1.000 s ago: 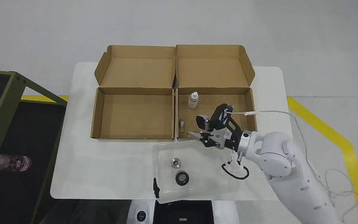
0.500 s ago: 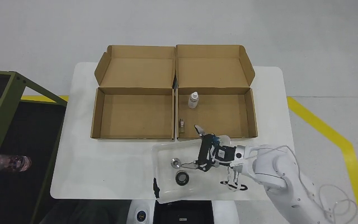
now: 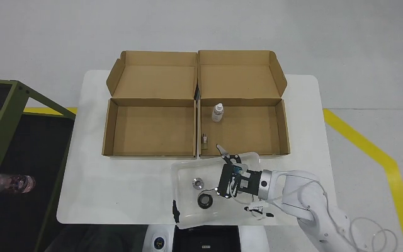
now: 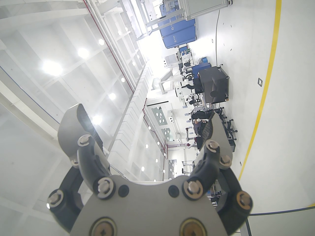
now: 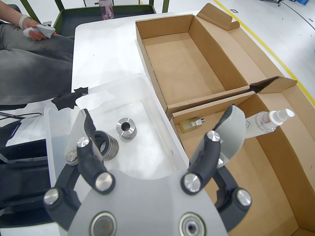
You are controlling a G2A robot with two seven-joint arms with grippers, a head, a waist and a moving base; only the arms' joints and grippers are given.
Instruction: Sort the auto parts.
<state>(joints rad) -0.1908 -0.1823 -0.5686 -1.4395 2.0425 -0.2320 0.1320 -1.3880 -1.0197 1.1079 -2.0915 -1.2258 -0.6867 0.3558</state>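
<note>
Metal bushing (image 3: pixel 198 183) and black ring (image 3: pixel 204 201) lie in clear tray (image 3: pixel 186 169), near edge of surface. Right pincer (image 3: pixel 221 171) just right of them, wide open, empty. Suggest centring over one part, descending straight, then closing. Left pincer (image 4: pixel 145 119) open, empty.

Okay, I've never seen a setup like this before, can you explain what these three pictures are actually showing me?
This is a two-armed robot sorting parts at a white table. One picture looks down from above; the other two come from cameras on its wrists. The right gripper, fingers open and holding nothing, hangs above a clear bin containing a metal bushing and a dark ring. Beyond sit an empty cardboard box and a second box holding a spray bottle and a small fitting. The left gripper, also open, points off into the room.
</note>
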